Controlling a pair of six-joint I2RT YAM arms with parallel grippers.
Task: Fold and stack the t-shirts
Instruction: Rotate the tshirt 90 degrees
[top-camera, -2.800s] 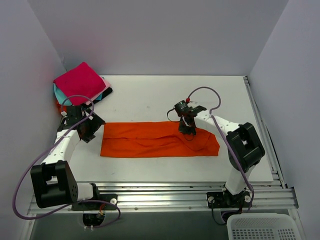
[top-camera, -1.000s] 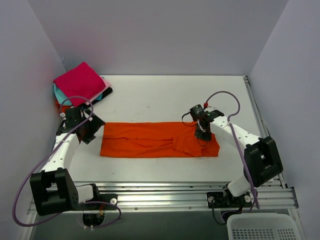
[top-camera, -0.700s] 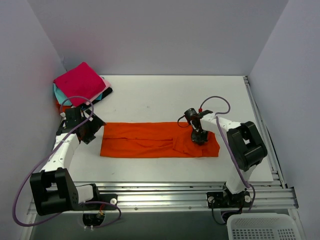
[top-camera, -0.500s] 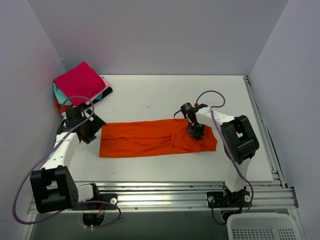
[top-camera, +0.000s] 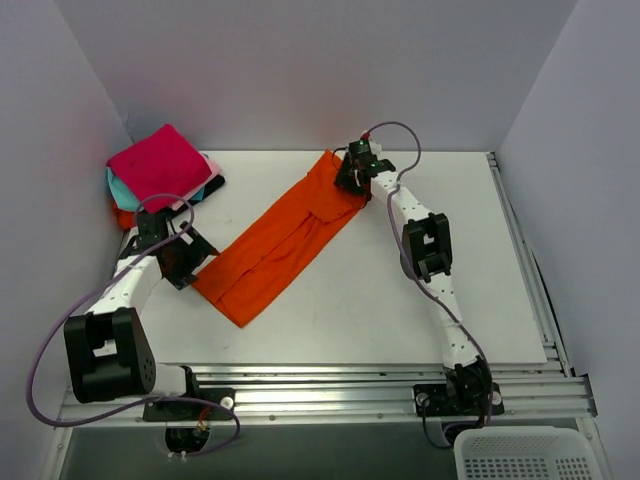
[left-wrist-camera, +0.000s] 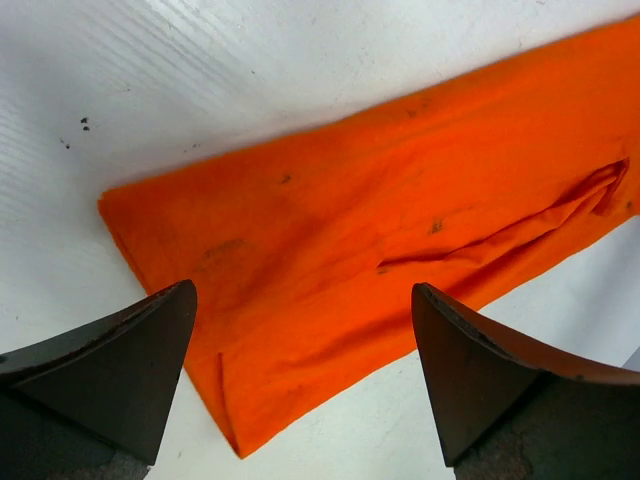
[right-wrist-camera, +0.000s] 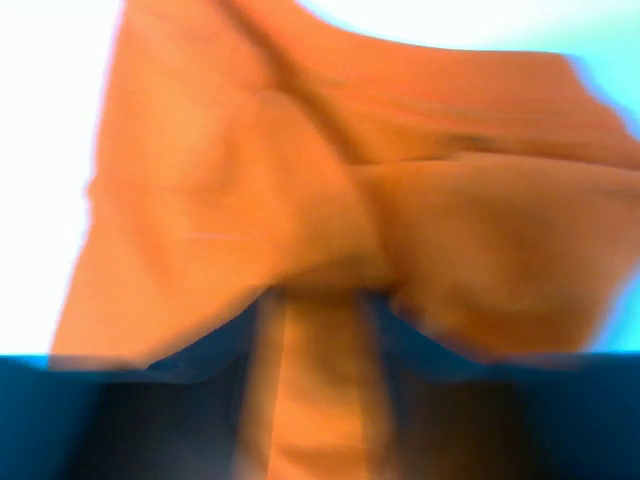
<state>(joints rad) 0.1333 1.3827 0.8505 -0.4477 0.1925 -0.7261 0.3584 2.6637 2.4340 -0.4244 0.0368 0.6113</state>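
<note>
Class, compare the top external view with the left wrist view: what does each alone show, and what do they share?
Only the top view: the stack of folded shirts and the right gripper at the far end of the orange t-shirt. Only the left wrist view: small dark specks on the cloth. Both: the shirt's near end and the open left gripper.

Shirt (top-camera: 285, 240) diagonal across table (top-camera: 340, 310); folded stack (top-camera: 160, 172) far-left corner.
</note>
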